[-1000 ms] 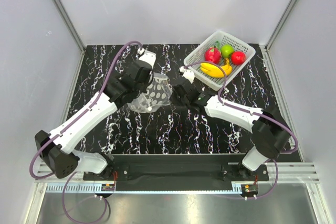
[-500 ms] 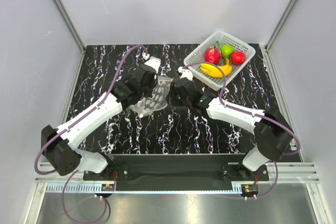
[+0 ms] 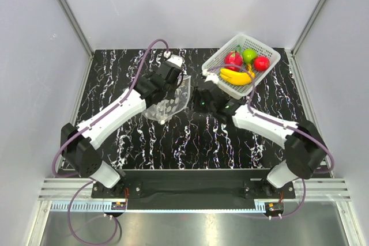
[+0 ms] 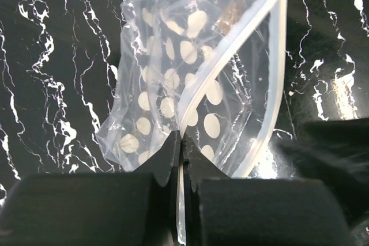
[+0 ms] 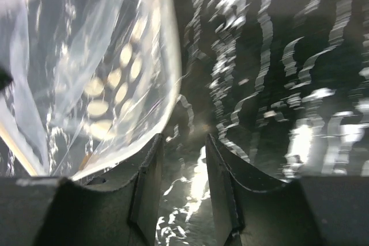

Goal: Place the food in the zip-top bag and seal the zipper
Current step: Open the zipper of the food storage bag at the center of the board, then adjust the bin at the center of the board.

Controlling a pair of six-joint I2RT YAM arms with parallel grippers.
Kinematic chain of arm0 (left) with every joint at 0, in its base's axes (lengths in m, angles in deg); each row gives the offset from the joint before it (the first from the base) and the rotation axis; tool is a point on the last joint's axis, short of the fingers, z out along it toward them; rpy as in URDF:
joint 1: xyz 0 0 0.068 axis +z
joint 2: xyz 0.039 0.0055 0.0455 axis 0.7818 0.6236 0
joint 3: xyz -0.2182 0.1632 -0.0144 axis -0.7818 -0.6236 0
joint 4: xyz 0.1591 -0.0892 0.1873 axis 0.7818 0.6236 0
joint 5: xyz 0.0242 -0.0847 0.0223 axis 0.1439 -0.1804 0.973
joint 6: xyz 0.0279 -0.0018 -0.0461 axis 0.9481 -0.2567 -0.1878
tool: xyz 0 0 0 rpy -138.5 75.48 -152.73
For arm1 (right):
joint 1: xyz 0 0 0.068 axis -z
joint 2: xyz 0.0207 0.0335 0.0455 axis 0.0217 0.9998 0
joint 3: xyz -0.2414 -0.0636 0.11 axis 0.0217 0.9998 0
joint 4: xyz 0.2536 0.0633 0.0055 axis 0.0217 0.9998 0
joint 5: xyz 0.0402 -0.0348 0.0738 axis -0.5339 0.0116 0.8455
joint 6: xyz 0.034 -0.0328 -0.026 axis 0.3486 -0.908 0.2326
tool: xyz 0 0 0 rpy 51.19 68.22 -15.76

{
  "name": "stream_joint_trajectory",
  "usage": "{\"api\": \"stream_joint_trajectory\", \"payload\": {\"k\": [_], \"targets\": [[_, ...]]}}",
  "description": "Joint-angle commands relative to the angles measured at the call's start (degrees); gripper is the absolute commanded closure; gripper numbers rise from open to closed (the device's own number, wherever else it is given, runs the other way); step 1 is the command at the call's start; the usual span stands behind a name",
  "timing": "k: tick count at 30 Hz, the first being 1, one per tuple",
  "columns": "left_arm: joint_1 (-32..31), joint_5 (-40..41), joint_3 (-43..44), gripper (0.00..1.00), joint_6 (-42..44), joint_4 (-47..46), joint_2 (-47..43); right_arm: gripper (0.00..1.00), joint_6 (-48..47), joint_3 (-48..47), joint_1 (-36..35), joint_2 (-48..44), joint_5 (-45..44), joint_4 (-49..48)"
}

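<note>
- Left tool [image 4: 180, 144]: fingers pressed together, pinching the zip-top bag [image 4: 173, 84] by one lip at its mouth. The thin strip of plastic runs straight into the closed tips in my left wrist view.
- From the top camera, the left tool [image 3: 173, 78] sits over the far-left-centre part of the table [image 3: 190, 136], with the zip-top bag [image 3: 170, 105] hanging from it toward the near side.
- I cannot tell whether the bag's lower end touches the table.
- Zipper [image 4: 230, 43]: unsealed. The two white lips stand apart in a wedge, joined at the far corner and spreading toward the tool. The mouth gapes to the right.
- I see nothing inside the bag, only the white dots and the marbled black table through the plastic.
- Right tool [image 5: 181, 165]: fingers spread, nothing between them. The bag [image 5: 104, 73] lies just to the left of the left-hand finger. It is close, but contact is too blurred to call.
- In the top view the right tool [image 3: 203, 93] is between the bag and the basket [image 3: 220, 50], apart from both.
- All the food is in the white basket at the far right corner of the table:
  - banana bunch [image 3: 235, 76] at the near side
  - red green-topped fruit [image 3: 233, 60] just behind it
  - green round fruit [image 3: 249, 56] at the far side
  - red round fruit [image 3: 262, 63] to the right
</note>
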Motion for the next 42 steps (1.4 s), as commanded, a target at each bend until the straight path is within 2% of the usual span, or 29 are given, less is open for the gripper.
{"api": "stream_joint_trajectory", "payload": {"k": [1,5,7,9,14,20,24,27,33,37,42], "targets": [[0.32,0.14,3.02,1.0,-4.07,1.9,-0.16,0.58,-2.63,-1.68,4.92,-7.8,1.79,2.4],[0.32,-3.99,4.34,1.0,-6.8,2.87,0.37,0.56,-4.65,-1.85,12.83,-11.25,3.64,4.86],[0.32,-4.27,4.43,1.0,-6.98,2.61,0.45,0.5,-5.97,-3.08,17.48,-11.34,3.64,6.97],[0.32,-2.95,4.08,1.0,-6.81,2.25,0.45,0.5,-8.26,-6.33,21.78,-9.41,3.56,9.68],[0.32,0.13,-0.21,1.0,-4.61,-0.2,-1.48,0.6,-10.99,-14.4,30.14,-0.03,4.08,12.6],[0.32,1.09,-2.43,1.0,-3.12,-1.79,-3.23,0.65,-13.45,-29.25,32.18,16.22,5.13,20.85],[0.32,1.45,-2.51,1.0,-2.68,-1.79,-3.68,0.68,-13.54,-32.44,32.27,22.23,7.42,23.93],[0.32,1.71,-2.6,1.0,-2.33,-1.79,-3.85,0.71,-13.19,-29.82,32.27,22.42,10.14,23.68],[0.32,1.18,-2.69,1.0,-2.15,-1.7,-4.38,0.71,-12.74,-17.95,32.27,11.88,11.11,21.83],[0.24,1.1,-2.95,1.0,-2.06,-1.79,-5.08,0.7,-14.41,-12.67,32.27,5.64,7.17,24.81],[0.32,0.83,-3.13,1.0,-1.89,-1.88,-5.61,0.7,-15.82,-7.49,32.27,3.34,5.75,27.8]]}}
